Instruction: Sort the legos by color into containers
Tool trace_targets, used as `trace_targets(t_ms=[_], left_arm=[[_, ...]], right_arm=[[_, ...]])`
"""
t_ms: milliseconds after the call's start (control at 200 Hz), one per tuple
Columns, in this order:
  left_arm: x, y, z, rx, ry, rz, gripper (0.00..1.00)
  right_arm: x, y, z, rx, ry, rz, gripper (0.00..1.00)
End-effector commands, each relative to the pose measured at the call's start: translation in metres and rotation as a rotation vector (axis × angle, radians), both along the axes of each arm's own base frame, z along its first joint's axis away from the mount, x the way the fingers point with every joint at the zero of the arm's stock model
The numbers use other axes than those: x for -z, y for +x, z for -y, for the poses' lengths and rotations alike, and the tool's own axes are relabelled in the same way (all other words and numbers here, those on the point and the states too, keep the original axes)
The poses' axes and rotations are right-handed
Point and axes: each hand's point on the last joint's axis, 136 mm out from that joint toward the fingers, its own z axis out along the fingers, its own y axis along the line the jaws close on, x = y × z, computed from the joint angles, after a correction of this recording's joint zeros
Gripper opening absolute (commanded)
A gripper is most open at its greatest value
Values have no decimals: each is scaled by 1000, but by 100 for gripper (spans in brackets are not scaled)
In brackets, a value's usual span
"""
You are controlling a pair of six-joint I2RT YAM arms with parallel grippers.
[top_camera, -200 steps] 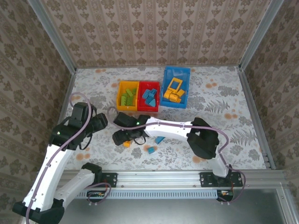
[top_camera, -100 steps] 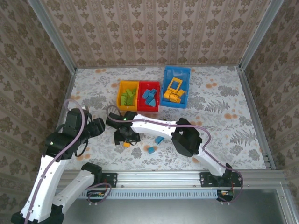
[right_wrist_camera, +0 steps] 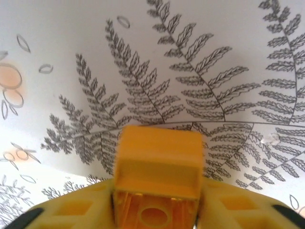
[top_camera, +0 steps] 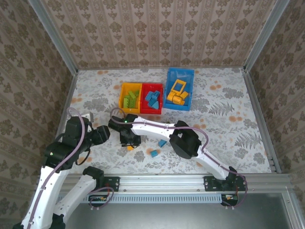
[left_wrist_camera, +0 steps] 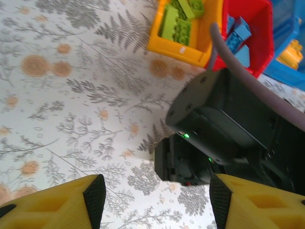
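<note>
1. Here, a fern-and-flower printed table [top_camera: 224,100] sits inside damask-papered walls [top_camera: 157,33].
2. The right gripper [right_wrist_camera: 155,212] pinches a yellow-orange brick [right_wrist_camera: 157,162] between its fingers, close above the cloth. The left gripper [left_wrist_camera: 157,198] is spread and empty.
3. The brick is boxy, its hollow underside facing the wrist. The yellow-orange bin [top_camera: 129,111], red bin [top_camera: 152,111] and blue bin [top_camera: 181,71] stand on the right gripper's far side.

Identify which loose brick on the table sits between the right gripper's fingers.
The yellow-orange brick, leftmost of three; both blue bricks lie free to its right.

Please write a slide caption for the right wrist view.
Right gripper clamps a small yellow-orange plastic brick over the fern-printed table.
</note>
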Motion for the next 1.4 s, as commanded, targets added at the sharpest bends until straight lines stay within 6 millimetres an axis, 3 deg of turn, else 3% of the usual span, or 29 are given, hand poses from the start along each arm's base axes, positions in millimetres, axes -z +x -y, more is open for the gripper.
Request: trace_targets(t_ms=[0,190,290,455,575,760,885,1050,1215,1395], left_arm=[[-6,-3,25,128,-88,20,63],[-16,3,62,259,-245,22,63],[-13,14,74,286,-273,5,63],[2,40,99,345,-293,-48,63],[13,58,128,425,-225,-54,63],[32,86,192,546,-119,-43,63],[41,109,231,574,-139,-27,64],[34,137,274,586,-190,55,67],[31,156,297,556,-219,106,68],[67,150,306,607,-136,-23,68]], right_arm=[[-6,13,10,14,-13,75,34],[-54,42,57,75,14,265,22],[-85,57,97,105,0,348,21],[-120,81,172,161,-47,430,19],[-129,111,220,199,-63,444,19],[-133,173,270,234,-119,450,19],[-123,211,299,281,-212,411,20],[-106,248,314,296,-275,367,21],[-92,263,318,293,-313,324,29],[-86,269,318,289,-321,319,48]])
